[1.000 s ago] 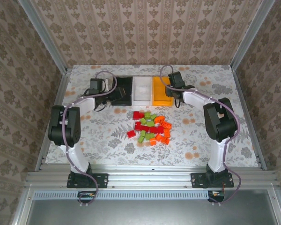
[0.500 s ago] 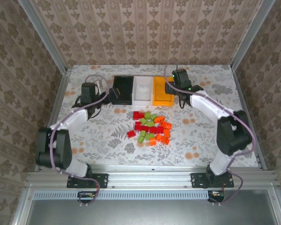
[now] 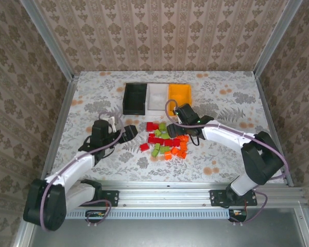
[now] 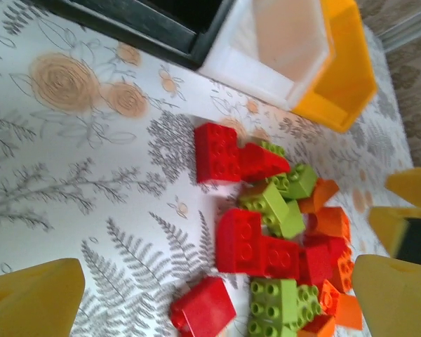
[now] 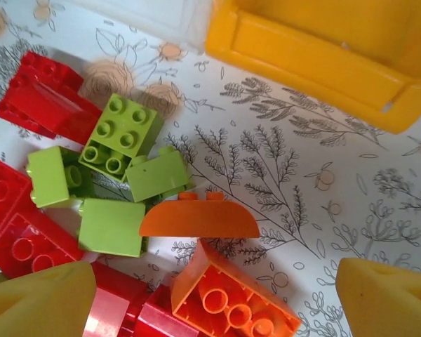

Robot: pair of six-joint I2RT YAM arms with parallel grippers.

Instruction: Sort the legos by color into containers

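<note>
**Hovering at the brick pile: both pairs of fingers apart**

1. Bricks. The bricks (image 3: 165,140) lie in one loose pile near the middle of the table (image 3: 226,154), in front of the bins (image 3: 147,100). Red, lime green and orange pieces are mixed together and many touch. One red brick (image 3: 144,147) sits at the pile's near left edge.

2. Bins. Three bins stand joined in a row on the far side of the pile: black bin (image 3: 135,98) on the left, white bin (image 3: 157,96) in the centre, yellow bin (image 3: 179,95) on the right.

3. Left fingers (image 4: 35,295). These are spread wide with nothing between them. In the overhead view they are just left of the pile and point toward it.

4. Right fingers (image 5: 38,298). These are also spread wide, over the far side of the pile, near the yellow bin. An arched orange brick (image 5: 200,217) lies on the table between them. Whether either finger touches a brick cannot be told.
</note>
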